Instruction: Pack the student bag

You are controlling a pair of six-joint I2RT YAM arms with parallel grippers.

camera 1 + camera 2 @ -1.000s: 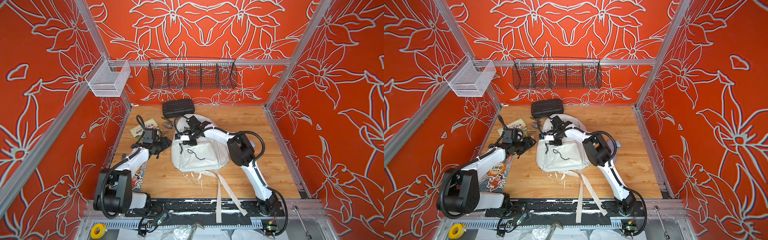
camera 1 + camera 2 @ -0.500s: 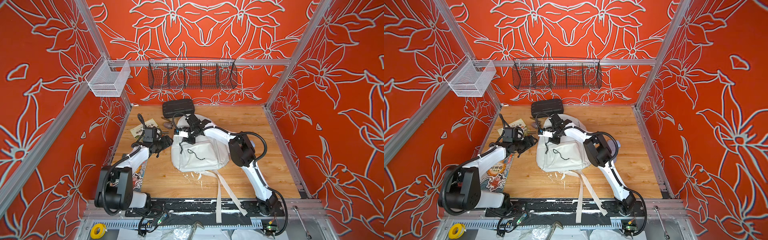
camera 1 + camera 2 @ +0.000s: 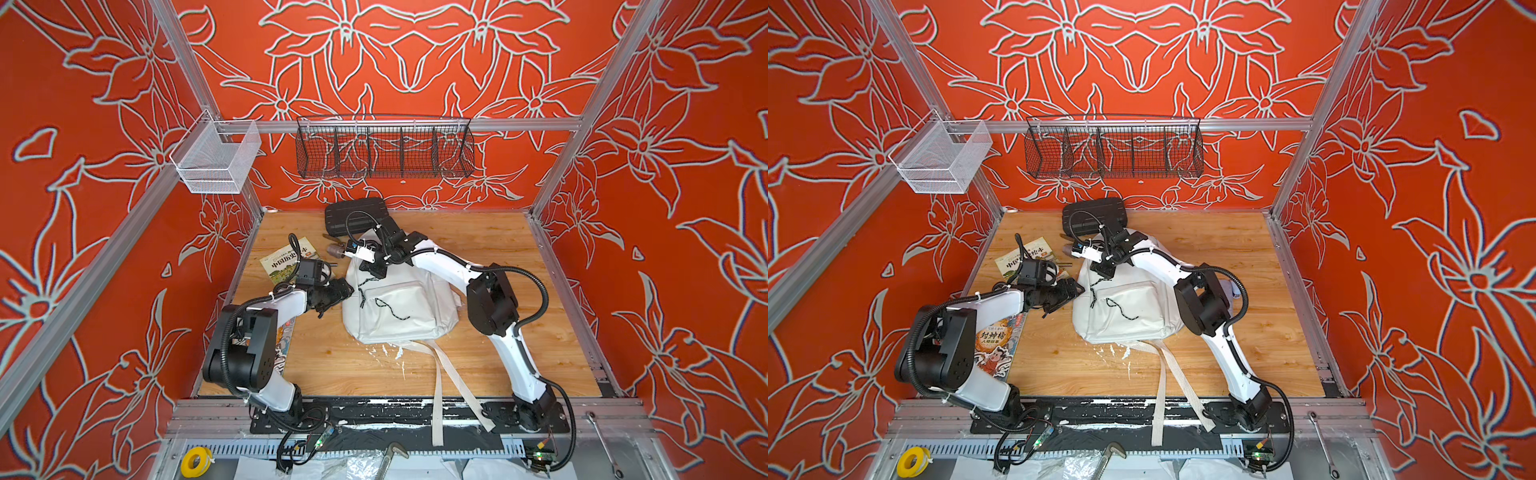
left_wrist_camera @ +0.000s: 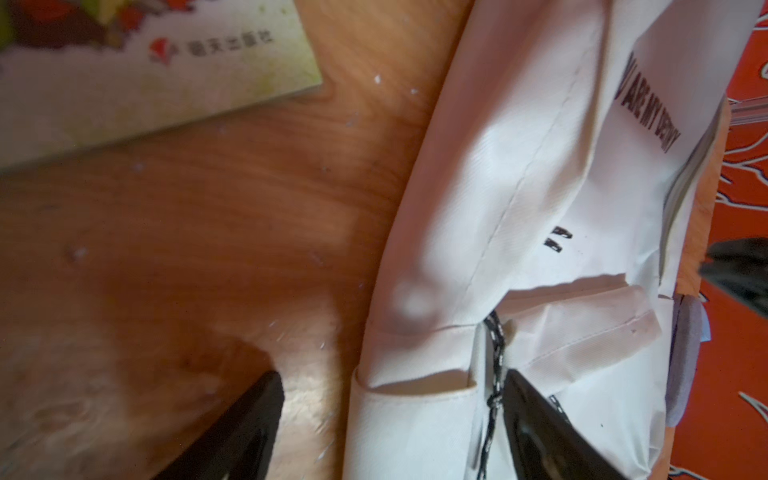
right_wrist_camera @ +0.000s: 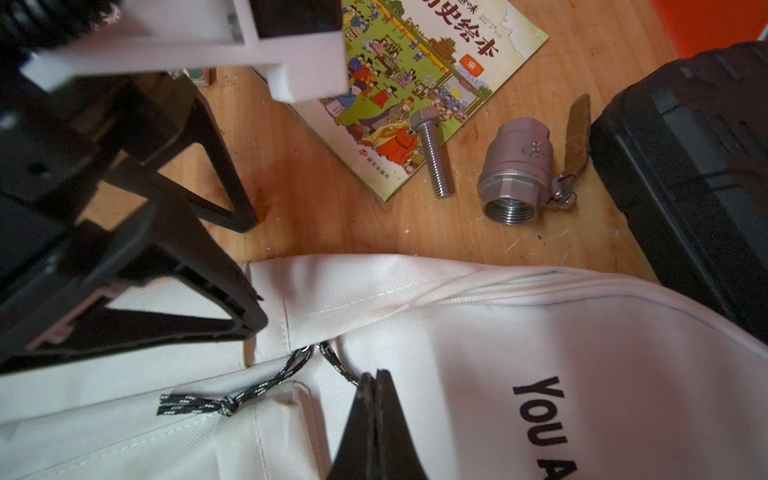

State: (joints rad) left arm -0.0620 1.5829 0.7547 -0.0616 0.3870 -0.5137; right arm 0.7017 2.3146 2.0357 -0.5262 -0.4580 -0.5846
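**White backpack mid-surface, one gripper on its zip cord**

The large white fabric backpack (image 3: 399,307) printed "YOU ARE MY DESTINY" lies flat near the middle of the pale wooden surface (image 3: 507,266). Its long white straps (image 3: 438,390) trail over the front edge. Its far end lies just beside a black ribbed hard case (image 3: 355,212) set against the back wall.

The left gripper (image 4: 390,374) is spread wide at the bag's left edge, one finger over bare wood and the other over the fabric, grasping nothing. The right gripper (image 5: 374,378) is clenched over the bag's far left part, and a strand of black-and-white cord zip pull (image 5: 336,365) runs into its closed tips.

The far left corner is crowded. An illustrated picture book (image 5: 436,62) lies there with a steel hex bolt (image 5: 434,158) at its corner, and a steel ball valve (image 5: 515,166) sits between book and case. A second illustrated book (image 3: 994,340) lies along the left edge under the left arm.

To the right of the bag a grey-blue object lies on the wood. The front strip is bare apart from the straps.

Orange walls with white flower outlines enclose the surface. A black wire basket (image 3: 384,151) hangs from the back rail and a white mesh basket (image 3: 216,162) from the left rail.
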